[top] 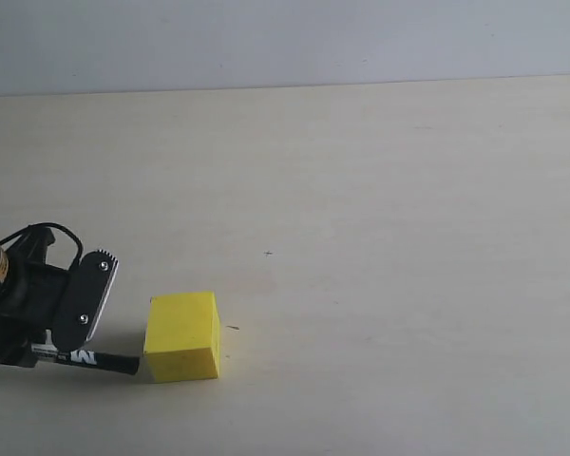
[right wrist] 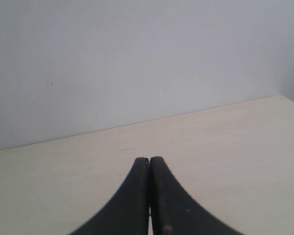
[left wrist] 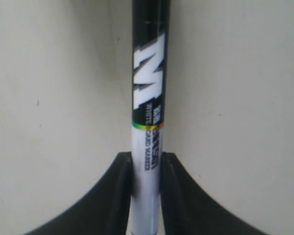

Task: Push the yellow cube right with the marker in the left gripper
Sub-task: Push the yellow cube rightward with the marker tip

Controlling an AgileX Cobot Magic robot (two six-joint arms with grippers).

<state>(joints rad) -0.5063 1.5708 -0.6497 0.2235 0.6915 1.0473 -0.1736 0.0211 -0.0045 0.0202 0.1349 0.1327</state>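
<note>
The yellow cube [top: 182, 336] sits on the pale table near the lower left of the exterior view. My left gripper [top: 62, 347] is at the left edge, just left of the cube, shut on the marker [top: 87, 359]. The marker lies low and roughly level, its black cap tip touching or nearly touching the cube's lower left face. In the left wrist view the marker [left wrist: 148, 98] runs straight out from between the fingers [left wrist: 121, 191], white barrel clamped, black cap beyond; the cube is out of that view. My right gripper [right wrist: 149, 161] is shut with nothing in it, facing bare table and wall.
The pale table [top: 380, 218] stretches to the right of the cube and back to a grey wall [top: 285, 38]. A black cable [top: 47, 233] loops over the left arm. The table's far edge meets the wall [right wrist: 137, 63] in the right wrist view.
</note>
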